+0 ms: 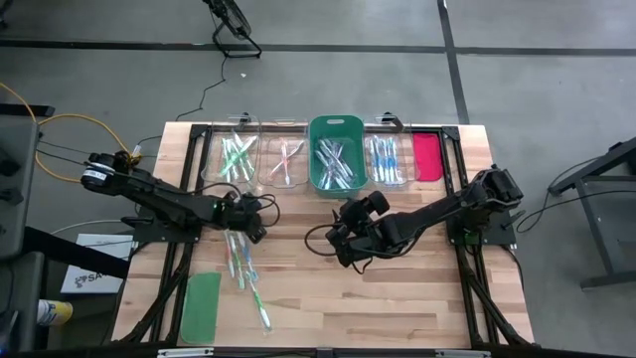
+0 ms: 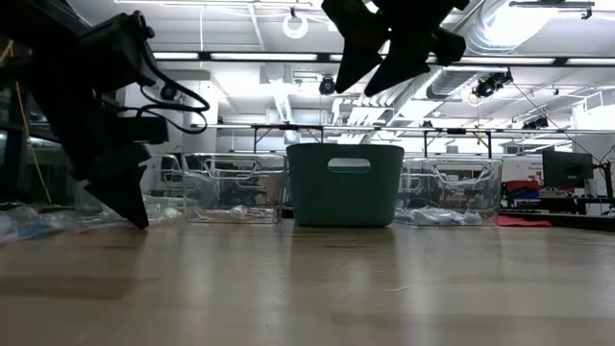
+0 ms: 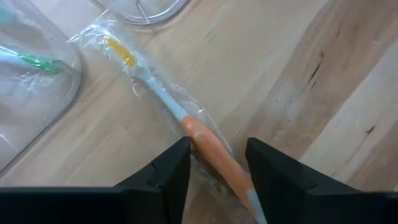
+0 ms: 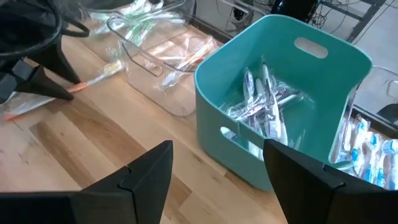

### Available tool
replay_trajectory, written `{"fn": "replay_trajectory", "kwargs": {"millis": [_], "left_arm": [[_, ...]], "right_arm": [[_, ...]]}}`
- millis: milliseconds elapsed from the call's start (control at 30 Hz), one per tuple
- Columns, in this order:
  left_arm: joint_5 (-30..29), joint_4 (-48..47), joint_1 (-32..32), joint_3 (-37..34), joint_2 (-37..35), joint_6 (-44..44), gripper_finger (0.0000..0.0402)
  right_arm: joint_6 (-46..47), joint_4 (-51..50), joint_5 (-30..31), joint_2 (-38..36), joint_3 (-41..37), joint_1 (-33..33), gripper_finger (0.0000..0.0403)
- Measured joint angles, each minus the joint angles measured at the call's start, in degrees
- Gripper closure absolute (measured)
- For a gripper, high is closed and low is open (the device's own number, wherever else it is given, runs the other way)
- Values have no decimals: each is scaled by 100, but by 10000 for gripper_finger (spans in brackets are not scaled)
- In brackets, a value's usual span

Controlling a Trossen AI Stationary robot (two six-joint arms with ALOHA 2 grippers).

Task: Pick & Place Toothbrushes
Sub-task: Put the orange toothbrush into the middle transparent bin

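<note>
While wrapped toothbrush (image 3: 208,146) lies tabletop | left fingers (image 3: 168,171) straddle it

Matt wood table (image 1: 417,288); glossy clear-wrapped plastic toothbrush (image 3: 208,142); teal plastic bin (image 4: 224,93).

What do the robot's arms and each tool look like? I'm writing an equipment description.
Both arms are dark, jointed and slim, with black cables looping beside them. The left tool has two matte black, wedge-shaped fingers. The right tool has the same broad, flat black fingers. A whitish label shows on the left arm.
</note>
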Motion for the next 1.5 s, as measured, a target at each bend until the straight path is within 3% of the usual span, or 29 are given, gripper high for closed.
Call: {"fn": "replay_trajectory", "kwargs": {"millis": [333,733,967,1167,1300,1433,1500], "left_arm": [[494,302,4,-7,9,719,385],[1596,1776,-17,261,49,2445,394],[1770,2344,4,703,-124,3310,393],[1286,1194,4,1464,-558,3766,394],[385,-89,4,2172,-763,4286,394],[-701,-930,9,2819,-787,5499,394],[-1126,-965,9,2945,-787,6530,394]], "right_arm": [[0,12,15,-3,0,0,159],[-30,188,-168,-9,0,128,159],[-143,323,-157,-11,0,363,159],[-140,352,-153,-11,0,439,159],[-144,380,-137,-11,0,437,159],[-148,404,-135,-11,0,437,159],[-149,404,-137,-11,0,437,159]]}}
